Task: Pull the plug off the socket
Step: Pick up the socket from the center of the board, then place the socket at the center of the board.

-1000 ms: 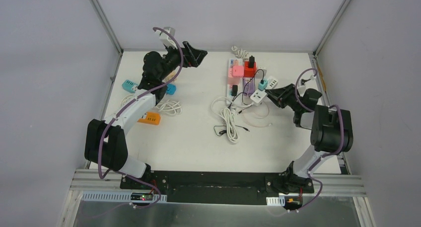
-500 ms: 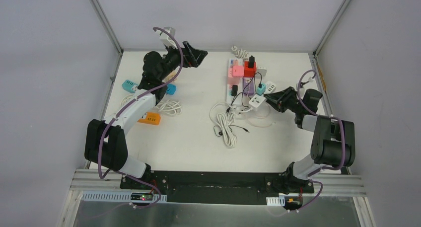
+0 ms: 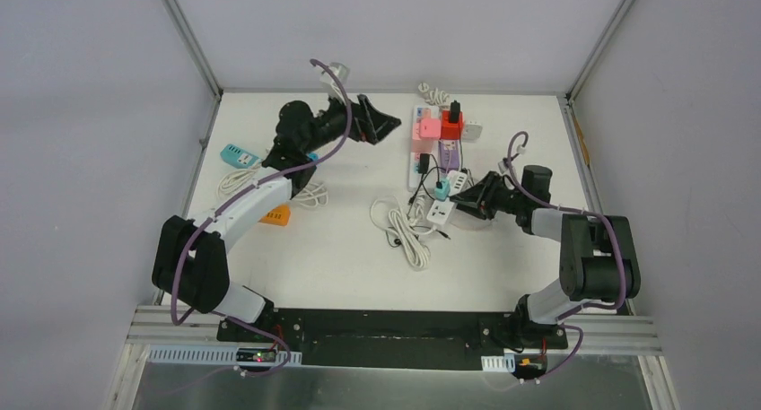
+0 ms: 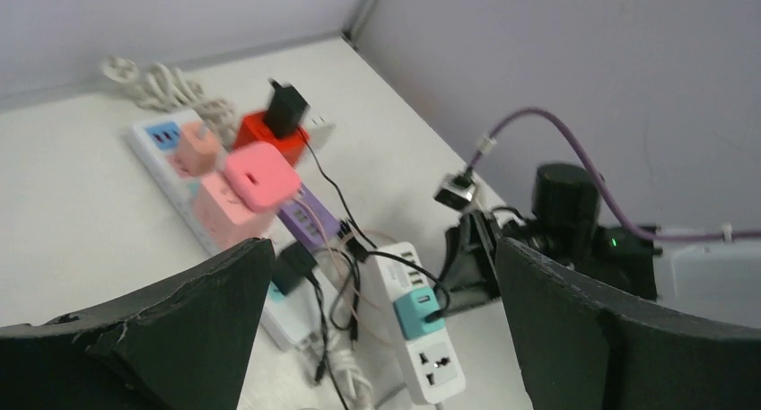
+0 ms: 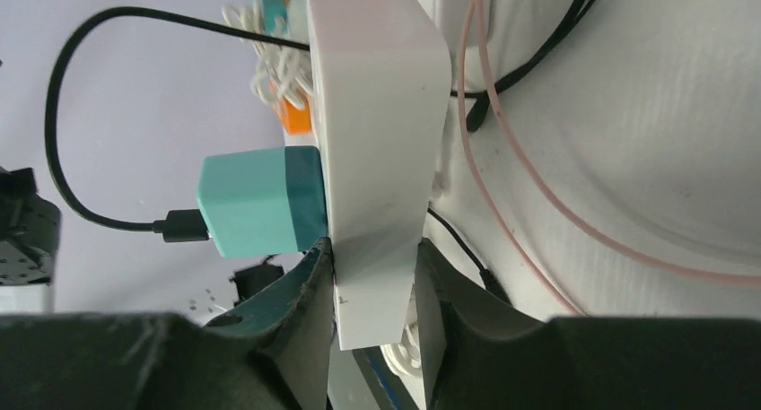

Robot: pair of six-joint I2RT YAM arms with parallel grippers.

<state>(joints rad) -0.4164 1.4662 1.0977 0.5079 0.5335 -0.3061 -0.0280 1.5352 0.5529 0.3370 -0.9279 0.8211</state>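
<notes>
the white table (image 3: 341,248) is carrying tangled cables (image 3: 406,226). the left gripper (image 3: 388,123) is hovering above the far side with fingers spread wide, holding nothing. the right gripper (image 5: 377,275) is clamping one end of the small white socket strip (image 5: 377,114), right of centre. the teal plug (image 5: 256,202) is sitting seated in that strip, with a black lead running from it.

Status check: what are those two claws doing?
Right gripper shut on white power strip. Left gripper open, empty. Teal plug seated in strip. Loose cables alongside.
</notes>
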